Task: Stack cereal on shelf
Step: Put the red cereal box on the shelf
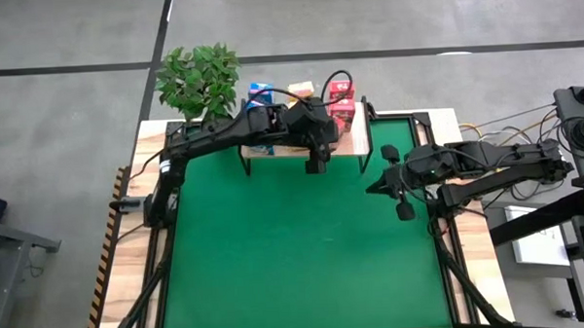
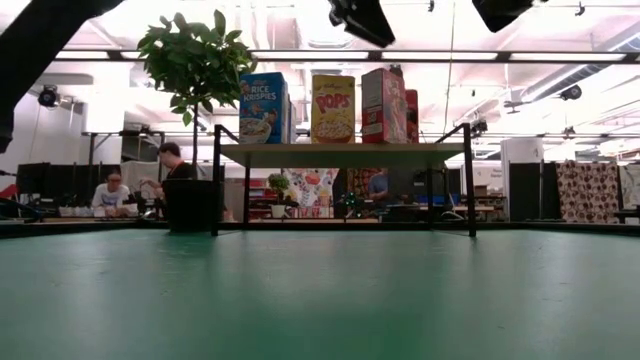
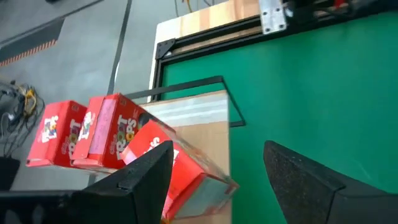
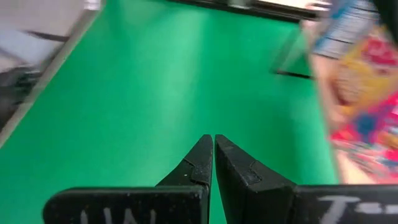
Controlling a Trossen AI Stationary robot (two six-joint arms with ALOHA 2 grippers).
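Potted plant (image 1: pixel 199 80) at desk's far-left corner, beside shelf (image 2: pixel 340 150). Blue, yellow, red cereal boxes (image 2: pixel 333 107) upright on shelf. Left gripper (image 1: pixel 315 161) open over shelf front edge, nothing held. Right gripper (image 1: pixel 403 205) closed, empty, above green mat (image 1: pixel 305 251).

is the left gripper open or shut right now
Open. In the left wrist view the left gripper has a wide gap between its fingers with nothing in it, just past the red cereal boxes on the shelf.
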